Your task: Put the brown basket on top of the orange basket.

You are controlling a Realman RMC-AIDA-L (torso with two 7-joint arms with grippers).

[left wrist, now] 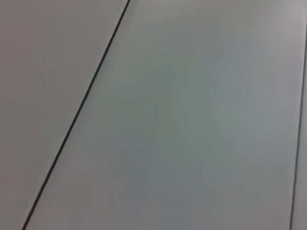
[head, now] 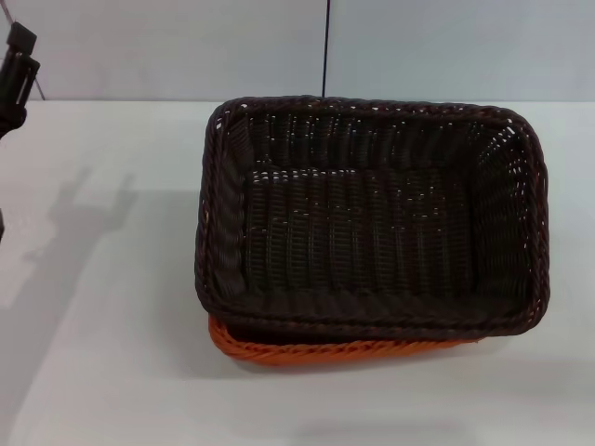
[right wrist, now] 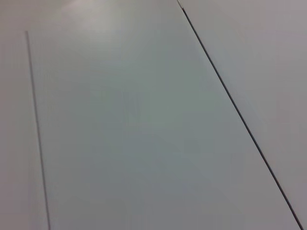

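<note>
Head view of the stacking task at its close. The brown basket sits nested on the orange basket, of which only a strip of braided rim shows along the near side and near-left corner; the rest is hidden beneath the dark weave. Both stand on the white table, right of its middle. The left gripper is raised at the far left edge of the view, well apart from the baskets and holding nothing; whether its fingers are open or closed cannot be told. The right gripper is not in view, and both wrist views show only pale panelled surface. The placement appears complete, so the step in hand is judged to be withdrawal and verification. Done well, it means keeping the arms clear of the braided rims so that nothing drags the upper basket askew, and checking that the brown basket lies level, its rim roughly parallel to the orange one, not cocked on one corner.
</note>
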